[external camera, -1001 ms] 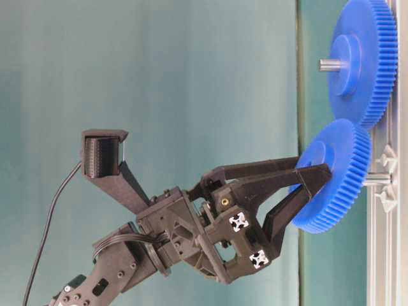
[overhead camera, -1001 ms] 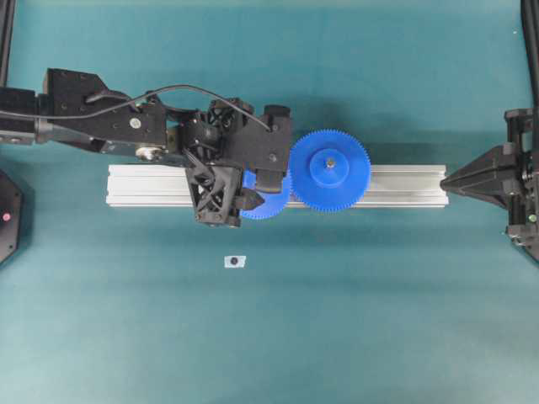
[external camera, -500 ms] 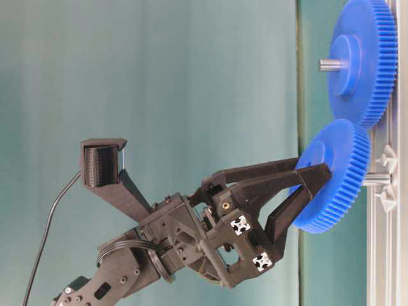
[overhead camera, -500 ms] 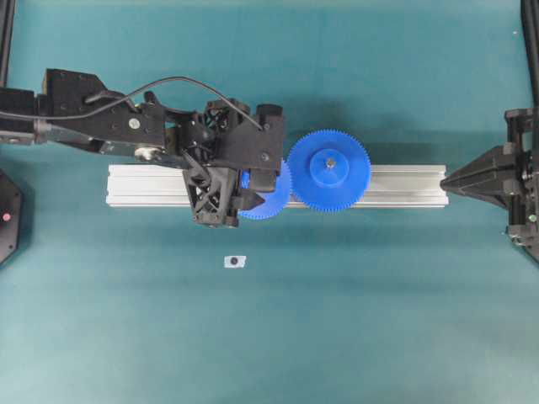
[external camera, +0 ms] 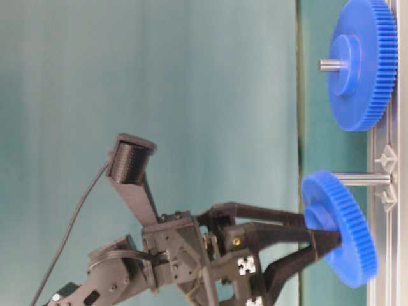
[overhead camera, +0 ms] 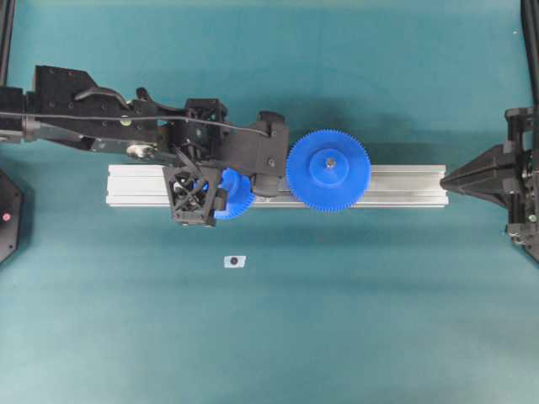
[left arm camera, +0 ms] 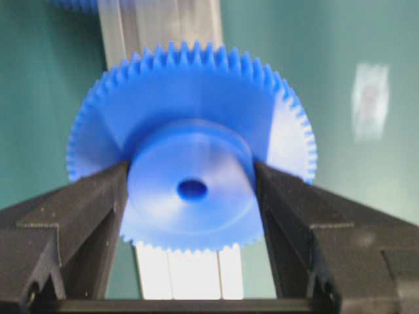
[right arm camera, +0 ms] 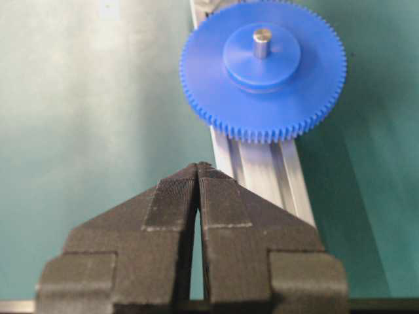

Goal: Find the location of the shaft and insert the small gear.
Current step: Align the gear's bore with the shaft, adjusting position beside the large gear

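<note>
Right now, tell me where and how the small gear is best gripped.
Grip the small gear by its raised round hub, fingers on opposite sides, coming along the hub's axis from its face. The hub stands proud of the toothed rim, giving smooth walls to pinch. The left gripper holds it exactly so, leaving the centre hole clear for the shaft.

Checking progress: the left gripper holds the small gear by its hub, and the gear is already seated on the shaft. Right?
Not seated. In the table-level view the small gear, held at its hub by the left gripper, sits beside the bare shaft, off it.
</note>
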